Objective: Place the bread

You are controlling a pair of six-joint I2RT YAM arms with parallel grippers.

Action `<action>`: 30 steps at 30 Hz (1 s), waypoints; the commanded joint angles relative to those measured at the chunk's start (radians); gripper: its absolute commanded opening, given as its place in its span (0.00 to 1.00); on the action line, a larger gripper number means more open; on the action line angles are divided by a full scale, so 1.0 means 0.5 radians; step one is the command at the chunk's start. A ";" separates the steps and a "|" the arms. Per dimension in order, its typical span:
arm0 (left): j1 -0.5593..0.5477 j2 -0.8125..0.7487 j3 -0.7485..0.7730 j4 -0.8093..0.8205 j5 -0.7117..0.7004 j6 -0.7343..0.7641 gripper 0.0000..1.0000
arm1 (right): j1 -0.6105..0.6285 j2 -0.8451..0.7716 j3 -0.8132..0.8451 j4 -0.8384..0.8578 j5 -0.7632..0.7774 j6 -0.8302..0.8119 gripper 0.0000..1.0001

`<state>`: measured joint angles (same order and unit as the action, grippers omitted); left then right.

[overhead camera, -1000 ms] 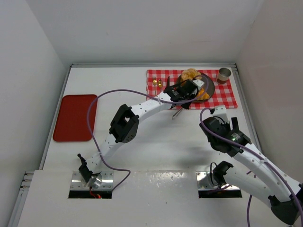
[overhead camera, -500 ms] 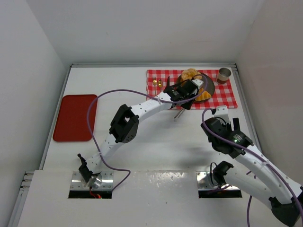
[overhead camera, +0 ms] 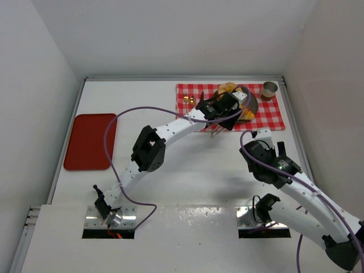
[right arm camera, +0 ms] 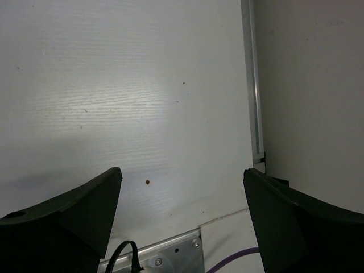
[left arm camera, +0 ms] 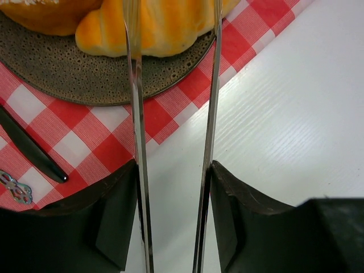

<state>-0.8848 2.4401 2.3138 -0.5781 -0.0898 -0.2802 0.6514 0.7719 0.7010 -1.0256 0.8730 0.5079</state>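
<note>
The bread lies on a dark speckled plate (left arm camera: 85, 74) on a red checked cloth (left arm camera: 85, 131): a croissant (left arm camera: 170, 28) at the near rim and a round bun (left arm camera: 51, 14) behind it. Both also show in the top view, the bun (overhead camera: 227, 88) and the croissant (overhead camera: 248, 114). My left gripper (left arm camera: 173, 165) (overhead camera: 220, 107) is part open and holds metal tongs (left arm camera: 135, 85). The tongs' two blades stand apart and reach over the croissant; their tips are out of view. My right gripper (right arm camera: 182, 187) (overhead camera: 273, 141) is open and empty over bare table, to the near right.
A red tray (overhead camera: 88, 141) lies at the table's left. A metal cup (overhead camera: 269, 90) and small gold items (overhead camera: 189, 99) sit on the cloth. A black stick (left arm camera: 31, 151) lies beside the plate. Walls close in on three sides.
My left gripper has moved a little farther over the plate with the tongs. The right arm has shifted only slightly.
</note>
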 commanded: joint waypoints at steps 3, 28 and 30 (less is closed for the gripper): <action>0.015 -0.217 0.112 0.058 0.011 0.085 0.55 | 0.007 -0.001 0.031 0.029 -0.043 -0.016 0.87; 1.106 -1.512 -1.995 0.049 0.026 0.226 0.46 | -0.005 0.073 -0.132 0.115 -0.577 0.266 0.87; 1.266 -1.512 -2.108 0.089 0.198 0.205 0.46 | -0.002 0.097 -0.193 0.131 -0.666 0.352 0.87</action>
<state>-0.3275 1.6997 1.3075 -0.5804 -0.0513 -0.1692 0.6514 0.8085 0.6357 -0.9886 0.6250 0.6151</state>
